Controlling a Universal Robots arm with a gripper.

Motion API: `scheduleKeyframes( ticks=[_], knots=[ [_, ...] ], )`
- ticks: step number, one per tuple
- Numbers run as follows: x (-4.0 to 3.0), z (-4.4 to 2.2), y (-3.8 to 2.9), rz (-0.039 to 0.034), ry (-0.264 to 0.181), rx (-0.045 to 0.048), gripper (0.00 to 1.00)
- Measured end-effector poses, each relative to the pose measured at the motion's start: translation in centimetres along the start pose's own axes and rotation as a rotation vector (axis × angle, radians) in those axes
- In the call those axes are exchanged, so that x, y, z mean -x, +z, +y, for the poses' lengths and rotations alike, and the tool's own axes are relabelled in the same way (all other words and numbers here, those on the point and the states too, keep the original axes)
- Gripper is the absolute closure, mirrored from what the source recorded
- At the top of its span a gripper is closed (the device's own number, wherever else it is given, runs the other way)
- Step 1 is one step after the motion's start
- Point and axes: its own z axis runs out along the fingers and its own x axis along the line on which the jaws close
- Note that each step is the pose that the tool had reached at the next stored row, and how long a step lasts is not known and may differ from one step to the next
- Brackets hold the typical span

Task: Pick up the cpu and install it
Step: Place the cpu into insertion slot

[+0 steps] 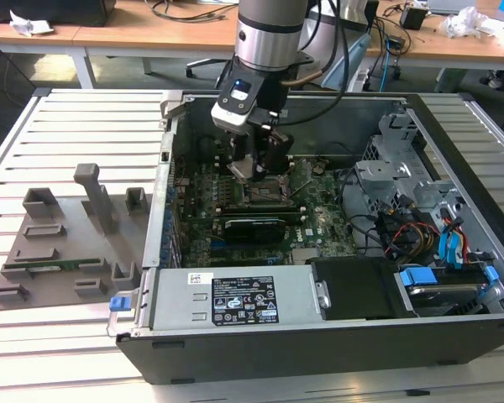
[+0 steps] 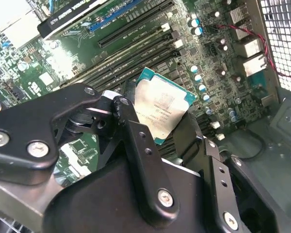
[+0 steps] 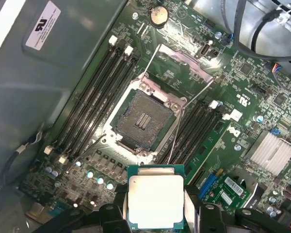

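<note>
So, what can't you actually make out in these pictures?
- The cpu: in the second wrist view its lower corner is hidden behind the linkage of the gripper clamping it.
- The cpu's underside: it faces away in both wrist views.
- The open socket: its contacts are too small to judge in the first wrist view.

The arm [image 1: 267,34] was a silver-grey cylinder trailing black cables [image 1: 344,59]. The gripper [image 2: 160,121] had matte black linkage bars pinned with silver screws [image 2: 38,149]; its pale wrist block [image 1: 233,107] carried what seemed a blue light [image 1: 240,86].

White slatted table [image 1: 67,126] under an open computer case [image 1: 319,346] and a grey, perhaps plastic, parts holder [image 1: 67,245].
</note>
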Motion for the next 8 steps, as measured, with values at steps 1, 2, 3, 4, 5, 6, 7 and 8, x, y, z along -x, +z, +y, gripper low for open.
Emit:
scheduleKeyframes(
  ticks=[1,2,3,4,5,6,7,8],
  knots=[
    [0.0,0.0,0.0,0.0008,0.007,-0.0001,0.45],
    [0.0,0.0,0.0,0.0018,0.018,-0.0005,0.45],
    [0.0,0.01,0.0,0.0025,0.025,-0.0005,0.45],
    [0.01,0.01,0.0,0.0033,0.032,-0.0007,0.45],
    [0.01,0.01,0.0,0.004,0.038,-0.0009,0.45],
    [0.01,0.02,0.0,0.0053,0.051,-0.0012,0.45],
    [0.02,0.03,0.0,0.0067,0.064,-0.0015,0.45],
    [0.02,0.04,0.0,0.0077,0.073,-0.0018,0.45]
  ],
)
